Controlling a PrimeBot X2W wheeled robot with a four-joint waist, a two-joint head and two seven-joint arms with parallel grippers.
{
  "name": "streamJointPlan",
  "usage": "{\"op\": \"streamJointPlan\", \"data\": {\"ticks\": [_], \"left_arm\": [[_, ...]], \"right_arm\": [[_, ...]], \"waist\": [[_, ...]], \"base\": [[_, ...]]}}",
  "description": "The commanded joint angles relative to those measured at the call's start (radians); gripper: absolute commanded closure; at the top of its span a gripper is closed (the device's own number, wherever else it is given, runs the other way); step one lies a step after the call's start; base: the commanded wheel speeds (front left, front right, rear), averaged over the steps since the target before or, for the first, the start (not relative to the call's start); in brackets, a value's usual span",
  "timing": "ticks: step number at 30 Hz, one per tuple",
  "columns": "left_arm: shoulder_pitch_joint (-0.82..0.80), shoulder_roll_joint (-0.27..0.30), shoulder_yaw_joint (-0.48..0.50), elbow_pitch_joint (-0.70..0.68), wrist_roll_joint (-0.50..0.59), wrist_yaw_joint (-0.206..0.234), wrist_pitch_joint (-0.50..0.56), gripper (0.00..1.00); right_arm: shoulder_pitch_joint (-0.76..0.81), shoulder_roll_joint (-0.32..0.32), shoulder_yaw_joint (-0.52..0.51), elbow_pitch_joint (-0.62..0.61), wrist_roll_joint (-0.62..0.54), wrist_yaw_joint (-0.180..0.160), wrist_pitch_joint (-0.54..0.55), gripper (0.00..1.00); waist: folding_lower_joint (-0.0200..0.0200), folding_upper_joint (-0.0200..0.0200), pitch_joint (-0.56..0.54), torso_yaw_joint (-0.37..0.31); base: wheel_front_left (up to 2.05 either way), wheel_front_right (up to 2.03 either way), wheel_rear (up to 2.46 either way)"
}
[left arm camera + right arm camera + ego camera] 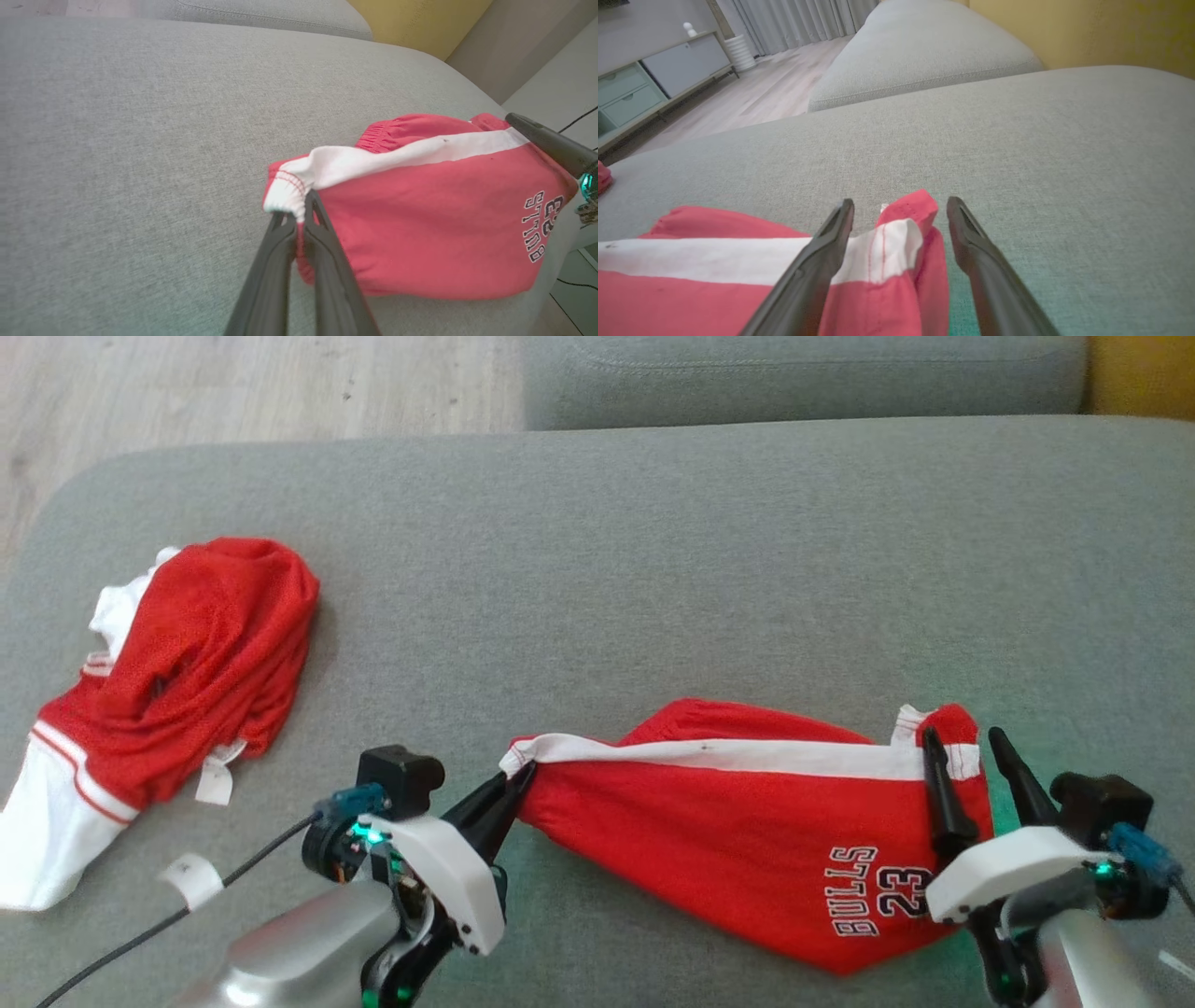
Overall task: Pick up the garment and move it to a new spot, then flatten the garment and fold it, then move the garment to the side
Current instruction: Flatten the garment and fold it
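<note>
So, on the grey fabric sofa cushion (653, 541) beside pale wood flooring (233, 383), the left gripper (518, 779) pinches a corner of the red-and-white Bulls shorts (728, 812), while the right gripper (962, 737) gapes wide around the other corner.

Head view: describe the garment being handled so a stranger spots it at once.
On the grey sofa cushion, look at the near edge. The red shorts stretch there between the left gripper and right gripper. Unlike the crumpled red-and-white garment at the left, they bear a BULLS 23 print.
</note>
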Motion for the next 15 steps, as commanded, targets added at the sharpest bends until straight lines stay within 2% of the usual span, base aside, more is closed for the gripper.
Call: {"op": "streamJointPlan", "data": {"ticks": [1,15], "left_arm": [[-0.047,0.031,0.049,-0.021,0.004,0.009,-0.014,1.00],[-0.027,0.020,0.050,-0.011,-0.009,0.008,-0.024,1.00]], "right_arm": [[-0.031,-0.020,0.026,-0.021,0.009,-0.001,-0.001,0.00],[0.038,-0.012,0.055,-0.060,-0.003,-0.001,-0.003,0.00]], "waist": [[-0.0002,0.0000,0.003,0.005],[-0.0002,0.0000,-0.021,0.014]], "base": [[0.00,0.00,0.00],[0.00,0.00,0.00]]}}
